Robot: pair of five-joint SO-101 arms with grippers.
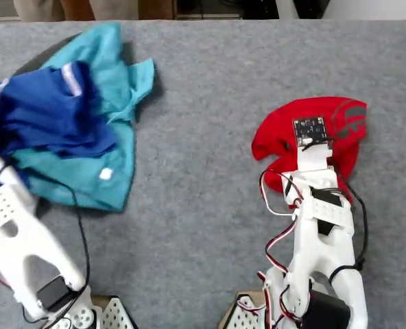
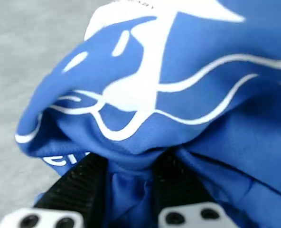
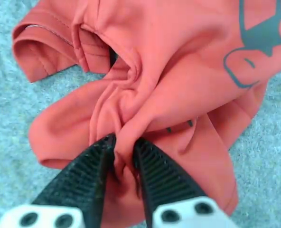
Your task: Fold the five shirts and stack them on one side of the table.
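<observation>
1. The grey table (image 1: 210,89) spreads across the high view, with shirts lying at two places on it.
2. A teal shirt (image 1: 114,171) lies crumpled at about 9 to 10 o'clock on the table, one flap pointing toward 1 o'clock.
3. A blue shirt (image 1: 52,113) with white print sits bunched on top of the teal one, covering its 9 o'clock half. In the left wrist view the blue shirt (image 2: 202,71) bulges up in thick folds. Whether any of it hangs clear of the teal cloth is hard to tell.
4. A red shirt (image 1: 278,137) lies in a rumpled heap at about 3 o'clock, well apart from the other two. The right wrist view shows the red shirt (image 3: 178,71) with a dark print and a sleeve cuff.
5. The left arm (image 1: 18,233) rises from 7 o'clock to the blue shirt's edge.
6. The right arm (image 1: 323,233) rises from 5 o'clock onto the red shirt.
7. The left gripper (image 2: 131,164) has its fingers parted a little, with a wad of blue cloth clamped between them.
8. The right gripper (image 3: 124,142) has its fingers nearly together, pinching a narrow ridge of red cloth.
</observation>
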